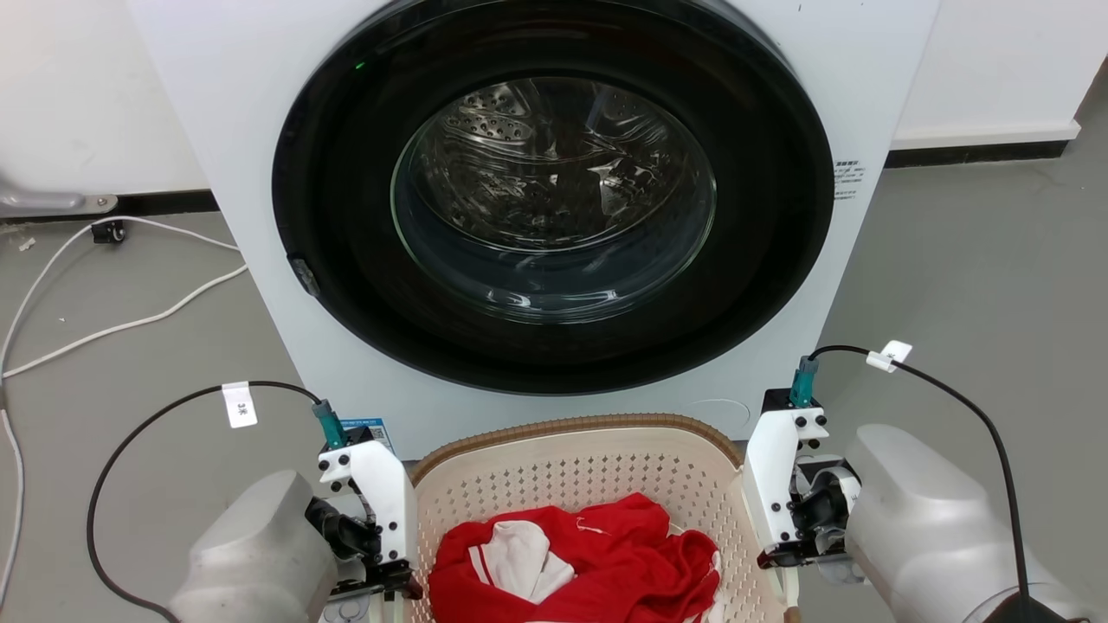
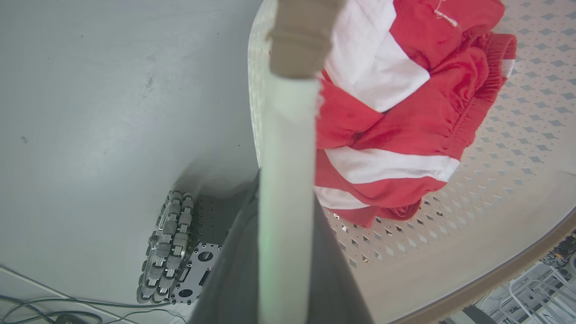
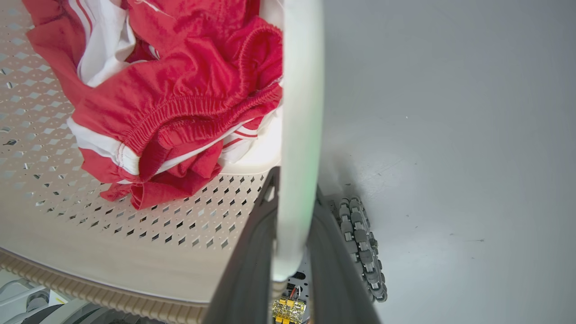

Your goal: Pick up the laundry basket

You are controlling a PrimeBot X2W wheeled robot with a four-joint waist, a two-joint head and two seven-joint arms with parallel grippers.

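laundry basket point(image 1: 571, 472) — left pincer point(image 2: 285, 189) grips left handle point(image 2: 288, 126) | right pincer point(image 3: 294, 184), right handle point(image 3: 301, 90)

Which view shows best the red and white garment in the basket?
The left wrist view: the garment is close, its white bands clear. The right wrist view shows its gathered hem; the head view cuts its lower part.

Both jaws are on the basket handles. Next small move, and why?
Probably raise both arms straight up, evenly. The left gripper has its jaws closed on one white handle of the laundry basket, the right gripper on the other, so the grip looks set. A level lift keeps the red garment inside.
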